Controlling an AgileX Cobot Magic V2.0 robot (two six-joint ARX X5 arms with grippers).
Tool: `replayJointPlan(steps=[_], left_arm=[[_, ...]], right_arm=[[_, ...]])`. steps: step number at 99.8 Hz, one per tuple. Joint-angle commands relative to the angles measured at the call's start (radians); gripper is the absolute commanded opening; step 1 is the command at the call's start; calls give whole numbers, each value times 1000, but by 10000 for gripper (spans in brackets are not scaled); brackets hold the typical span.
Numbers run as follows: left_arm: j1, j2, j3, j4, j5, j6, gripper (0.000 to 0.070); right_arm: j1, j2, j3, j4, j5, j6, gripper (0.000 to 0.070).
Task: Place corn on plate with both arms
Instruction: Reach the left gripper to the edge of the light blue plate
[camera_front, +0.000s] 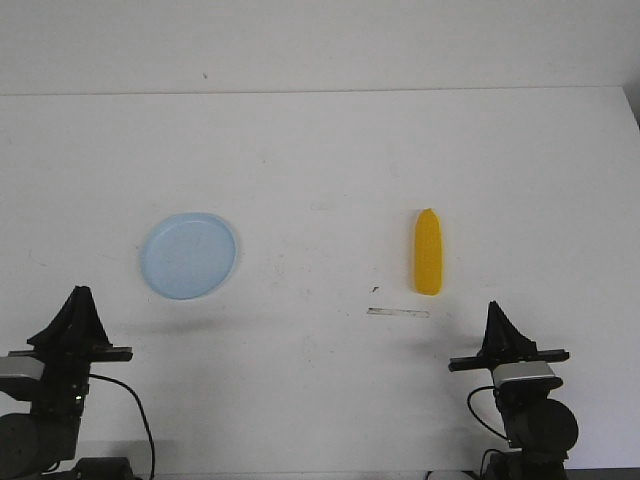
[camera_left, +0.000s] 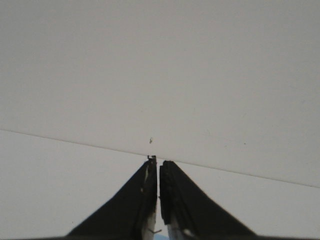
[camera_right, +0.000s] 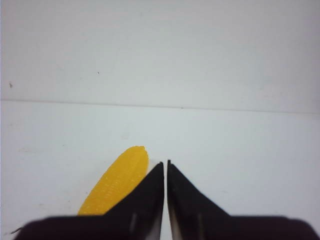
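The yellow corn (camera_front: 429, 252) lies on the white table right of centre, its tapered end pointing away from me. The pale blue plate (camera_front: 189, 254) lies flat at the left, with nothing on it. My left gripper (camera_front: 80, 297) stands shut and empty near the front left, below the plate. My right gripper (camera_front: 495, 312) stands shut and empty at the front right, a little nearer and to the right of the corn. In the right wrist view the corn (camera_right: 117, 180) lies just beside the shut fingers (camera_right: 165, 165). The left wrist view shows the shut gripper (camera_left: 158, 161), the table and wall, and a sliver of the plate at the bottom edge.
A thin pale strip (camera_front: 398, 313) and a small dark speck (camera_front: 375, 290) lie on the table just in front of the corn. The table's far edge (camera_front: 320, 91) meets a white wall.
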Motion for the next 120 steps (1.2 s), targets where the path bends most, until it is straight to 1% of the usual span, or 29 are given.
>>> replayJointPlan(steps=[1, 5, 30, 39, 49, 61, 66, 72, 79, 87, 92, 96, 99, 104, 110, 115, 120], left_arm=[[1, 53, 57, 15, -3, 62, 2], [1, 92, 85, 15, -3, 72, 2], [1, 375, 205, 14, -2, 71, 2], [1, 486, 237, -17, -2, 42, 2], [1, 611, 285, -112, -2, -14, 2], [1, 736, 330, -210, -1, -17, 2], [2, 788, 360, -259, -1, -39, 2], [15, 851, 412, -353, -1, -101, 2], [46, 933, 496, -509, 0, -191, 2], [88, 1022, 571, -636, 3, -211, 2], [114, 1067, 600, -672, 7, -212, 2], [139, 1105, 617, -694, 36, -211, 2], [161, 1131, 626, -704, 80, -211, 2], [200, 1171, 635, -716, 191, -211, 1], [242, 1212, 635, -714, 352, -210, 2], [268, 1246, 635, -711, 455, -210, 2], [281, 1268, 635, -710, 487, -210, 2]], right_arm=[[2, 1, -1, 13, 0, -4, 13], [2, 2, -1, 13, 0, -4, 13], [2, 2, -1, 13, 0, -4, 13], [2, 2, -1, 13, 0, -4, 13], [2, 2, -1, 13, 0, -4, 14], [2, 1, -1, 13, 0, -4, 13], [2, 2, -1, 13, 0, -4, 13], [2, 2, -1, 13, 0, -4, 13], [2, 2, -1, 13, 0, -4, 13], [2, 2, -1, 13, 0, -4, 13], [2, 2, -1, 13, 0, -4, 14], [2, 2, -1, 13, 0, -4, 14], [2, 2, -1, 13, 0, -4, 14], [2, 2, -1, 13, 0, -4, 14], [2, 2, -1, 13, 0, -4, 13], [2, 1, -1, 13, 0, -4, 13], [2, 2, -1, 13, 0, -4, 13]])
